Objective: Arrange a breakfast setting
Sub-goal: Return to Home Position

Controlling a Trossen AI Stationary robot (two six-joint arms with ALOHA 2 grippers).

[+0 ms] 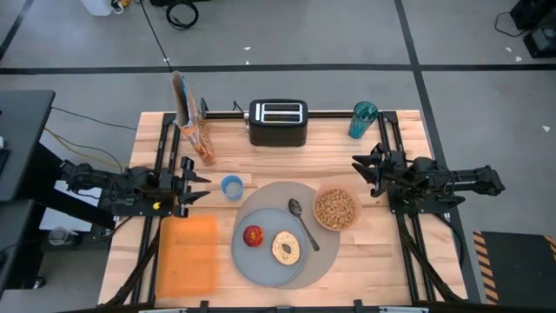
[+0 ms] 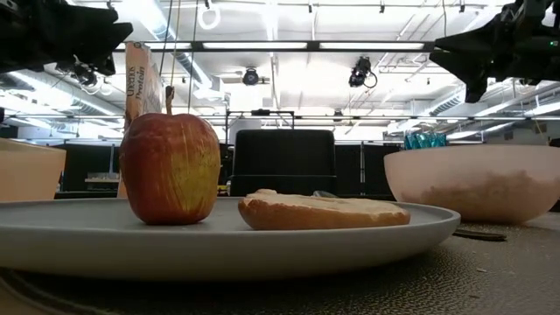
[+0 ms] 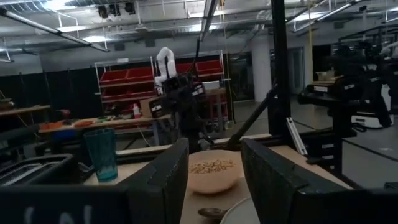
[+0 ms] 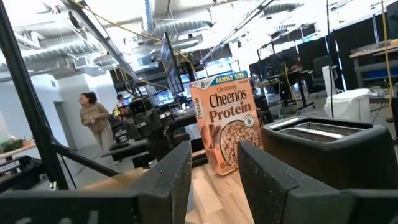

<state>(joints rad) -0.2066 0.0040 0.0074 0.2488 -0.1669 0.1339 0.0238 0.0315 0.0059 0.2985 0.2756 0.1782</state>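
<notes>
Reference landmark: the blue-grey plate [image 1: 261,268], which lies on the large round grey mat [image 1: 271,196], offset toward the mat's near-left part. The red apple [image 1: 253,236] stands upright on the plate's left half; the bagel [image 1: 287,248] lies flat on its right half, close to the apple but apart from it. The metal spoon [image 1: 302,222] lies on the mat just right of the plate, bowl end away from the table front. The translucent pink bowl [image 1: 354,214], holding cereal, sits right of and beyond the plate at the mat's edge. The small blue cup [image 1: 232,187] stands off the mat, left of and beyond the plate. The left gripper [image 1: 201,188] hovers well left of the plate, past the cup, jaws spread and empty; the right gripper [image 1: 360,169] hovers well right of the plate, beyond the bowl, jaws likewise spread and empty. Handling estimates: the apple is firm, smooth and liable to roll, so grip it across its widest part; the bagel is light and soft, so pinch its outer edge gently; the spoon is thin and lies flat, so take it mid-handle; the bowl is light but would spill, so hold its rim level; the cup is light, so close on its wall
</notes>
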